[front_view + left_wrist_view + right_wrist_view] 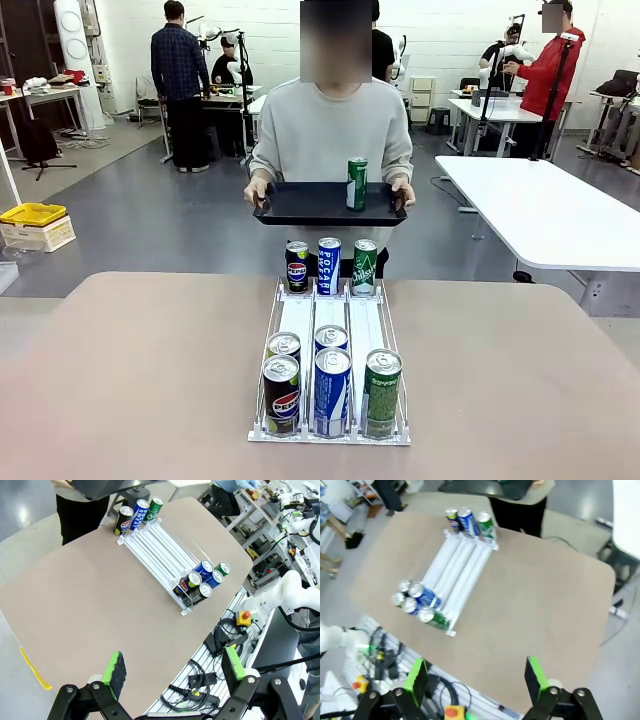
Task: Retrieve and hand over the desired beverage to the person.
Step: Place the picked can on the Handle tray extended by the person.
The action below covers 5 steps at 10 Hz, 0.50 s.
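Across the table stands the person (330, 130) in a light grey sweatshirt, holding a black tray (300, 205) with both hands. One green can (357, 183) stands upright on it. A white lane rack (298, 318) lies on the brown table (130, 380). At its far end stand a Pepsi (297, 266), a Pocari (329, 265) and a green can (365, 267). Several more cans (332, 390) crowd its near end. My left gripper (174, 669) hangs open high above the table, far from the rack (160, 542). My right gripper (476, 676) is open too, well above the rack (460, 567).
A white table (550, 210) stands to the right behind the person, and a yellow bin (32, 213) sits on the floor at left. Other people work at benches in the background. Cables and a red stop button (244, 615) lie below the table's near edge.
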Tool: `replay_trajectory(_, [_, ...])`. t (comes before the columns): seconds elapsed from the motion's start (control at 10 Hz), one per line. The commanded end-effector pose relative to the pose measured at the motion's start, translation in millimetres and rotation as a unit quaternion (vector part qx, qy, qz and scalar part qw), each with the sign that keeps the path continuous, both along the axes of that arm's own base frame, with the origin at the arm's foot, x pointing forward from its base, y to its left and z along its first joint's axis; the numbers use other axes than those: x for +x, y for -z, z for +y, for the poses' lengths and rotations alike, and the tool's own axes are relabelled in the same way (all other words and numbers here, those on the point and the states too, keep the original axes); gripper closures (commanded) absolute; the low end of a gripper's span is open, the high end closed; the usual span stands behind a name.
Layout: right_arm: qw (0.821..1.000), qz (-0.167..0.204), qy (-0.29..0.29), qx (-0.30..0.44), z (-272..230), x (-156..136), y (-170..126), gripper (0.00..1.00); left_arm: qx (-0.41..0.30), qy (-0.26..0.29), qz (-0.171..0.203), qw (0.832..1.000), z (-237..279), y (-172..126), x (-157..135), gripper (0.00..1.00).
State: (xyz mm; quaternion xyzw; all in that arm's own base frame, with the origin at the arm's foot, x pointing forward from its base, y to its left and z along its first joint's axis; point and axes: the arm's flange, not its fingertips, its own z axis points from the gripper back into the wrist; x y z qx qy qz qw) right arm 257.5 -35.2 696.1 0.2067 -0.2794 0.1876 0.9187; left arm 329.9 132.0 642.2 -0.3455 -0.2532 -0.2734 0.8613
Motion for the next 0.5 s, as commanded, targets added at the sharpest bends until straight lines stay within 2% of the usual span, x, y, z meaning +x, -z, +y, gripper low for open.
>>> replay_trajectory(0.0, [0.998, 0.016, -0.032, 0.049, -7.3, -7.1, 1.4, 0.00, -0.008, 0.008, -0.009, 1.000, 1.4, -1.3, -0.3, 0.00])
replay_trajectory(0.2, [0.997, 0.019, -0.012, 0.074, -24.2, -7.1, -3.3, 0.00, -0.008, 0.008, -0.009, 1.000, 1.4, -1.3, -0.3, 0.00])
replay_trajectory(0.4, [0.997, 0.004, 0.023, 0.078, -25.4, -0.6, -0.1, 0.00, -0.008, 0.008, -0.009, 1.000, 1.4, -1.3, -0.3, 0.00])
